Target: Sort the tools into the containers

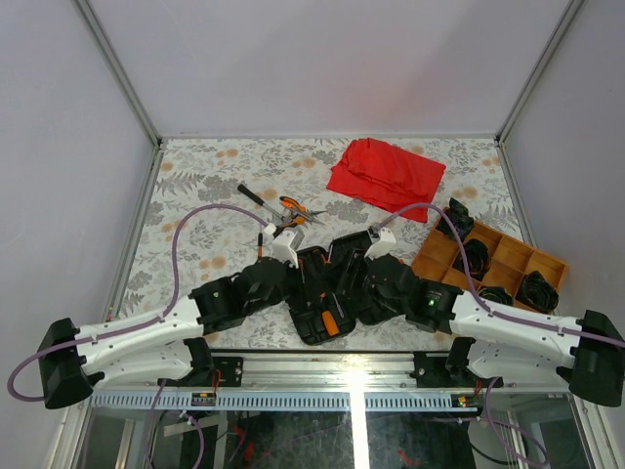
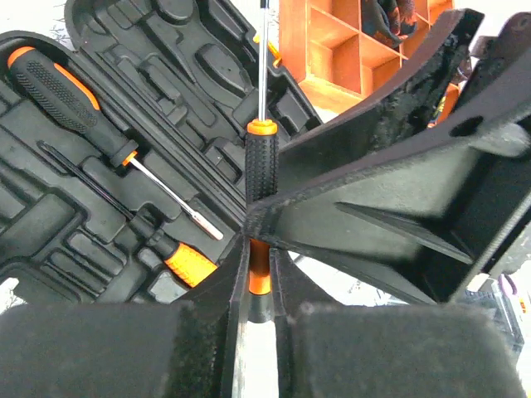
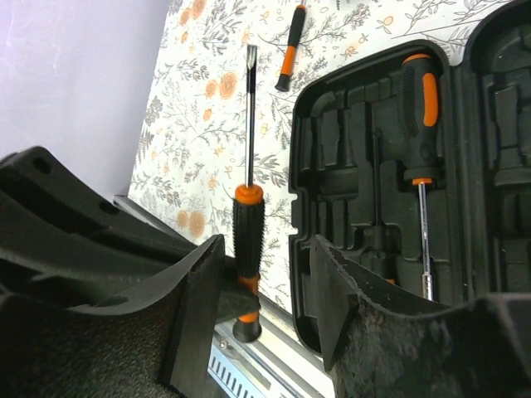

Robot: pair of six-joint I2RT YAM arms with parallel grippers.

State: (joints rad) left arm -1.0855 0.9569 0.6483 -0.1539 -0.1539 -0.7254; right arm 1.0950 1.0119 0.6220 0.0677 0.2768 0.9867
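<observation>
The held screwdriver (image 2: 260,162), black grip with orange collars, stands upright with its shaft pointing away from the left claw (image 2: 260,282). That claw is clenched on the butt end of the handle. The right claw (image 3: 267,257) is released: its fingers stand apart on either side of the same handle, one finger close against it and the other clear of it. The screwdriver is in the air above the open tool case (image 2: 166,99); the overhead view hides its exact position. A seated screwdriver (image 2: 58,83) lies in a moulded slot. The case rests on the counter (image 1: 195,234). Beyond it lie the pliers (image 1: 293,210), a red cloth (image 1: 386,171) and an orange tray (image 1: 422,262).
</observation>
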